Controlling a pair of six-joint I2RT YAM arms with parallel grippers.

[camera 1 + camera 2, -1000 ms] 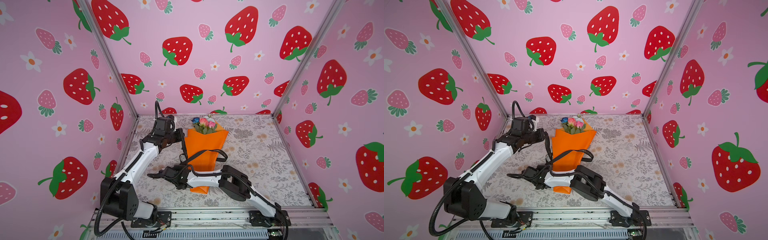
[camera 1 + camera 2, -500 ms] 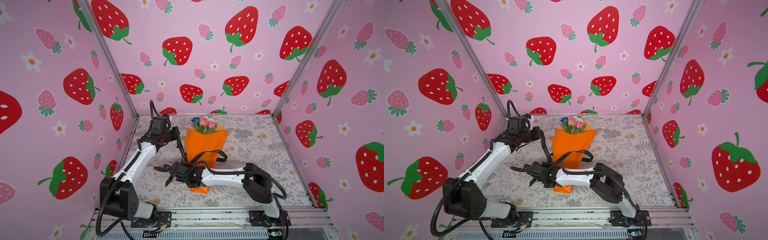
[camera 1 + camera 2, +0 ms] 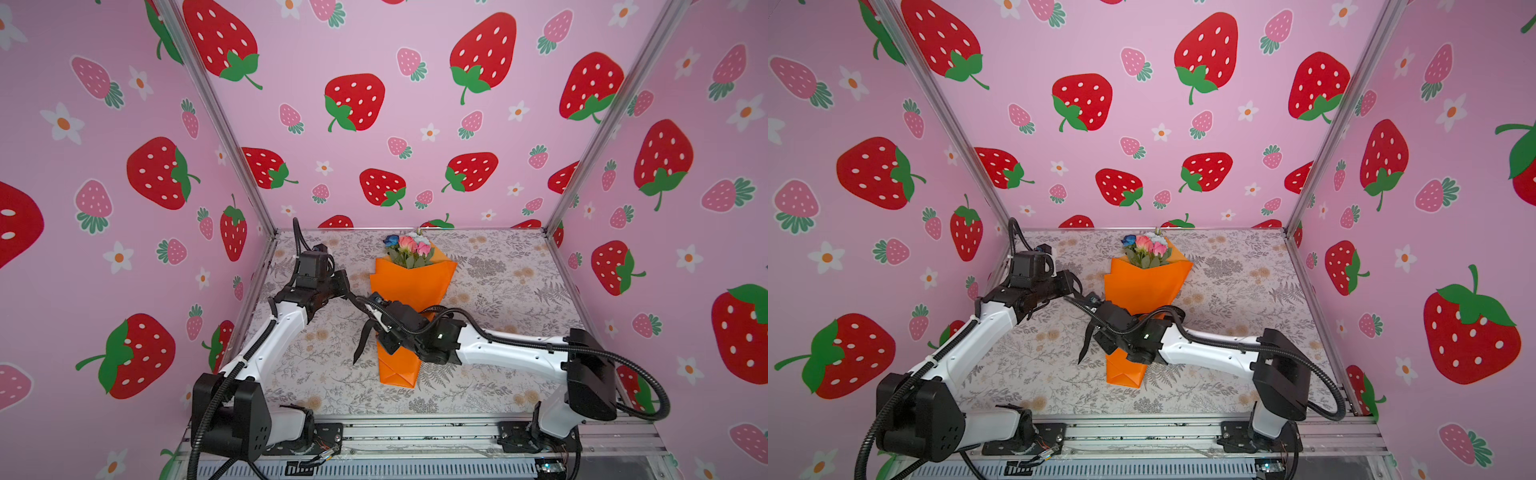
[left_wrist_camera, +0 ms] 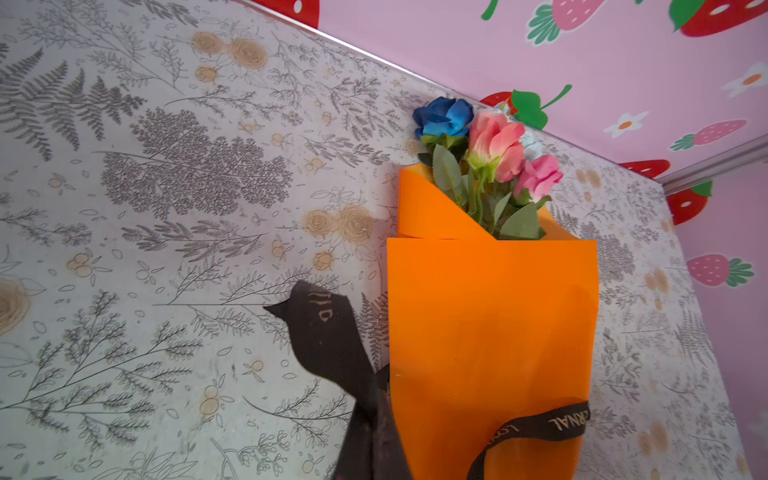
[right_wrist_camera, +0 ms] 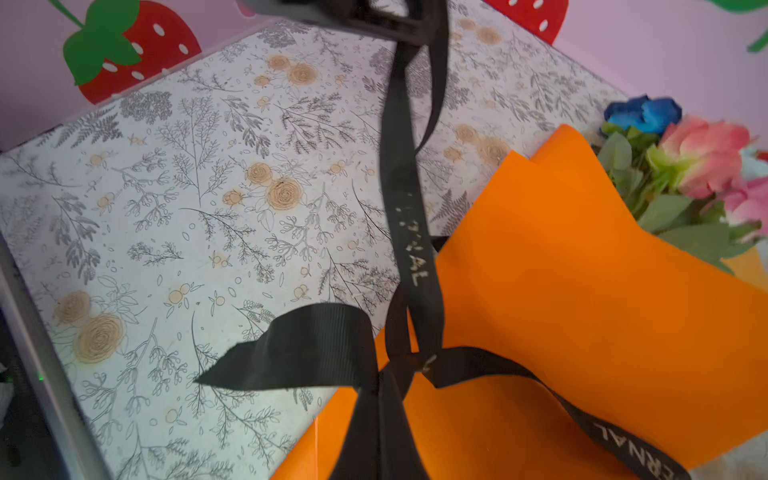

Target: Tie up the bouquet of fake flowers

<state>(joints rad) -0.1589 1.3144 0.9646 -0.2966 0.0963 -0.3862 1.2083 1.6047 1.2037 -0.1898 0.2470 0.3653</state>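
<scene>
Strawberry-print walls (image 3: 415, 83), floral table (image 3: 498, 291): bouquet (image 3: 409, 249) in orange paper (image 3: 415, 286) lies mid-table, blooms twd back wall. Black ribbon (image 5: 409, 232) crosses the wrap; left fingers (image 3: 348, 293) & right fingers (image 3: 380, 322) each pinch a ribbon strand tight.

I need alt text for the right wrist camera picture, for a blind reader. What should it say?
A black ribbon with pale lettering crosses itself at the edge of the orange paper around the bouquet of fake flowers. One strand lies across the paper, another stretches taut above the floral-print table, where a loose end curls.
</scene>
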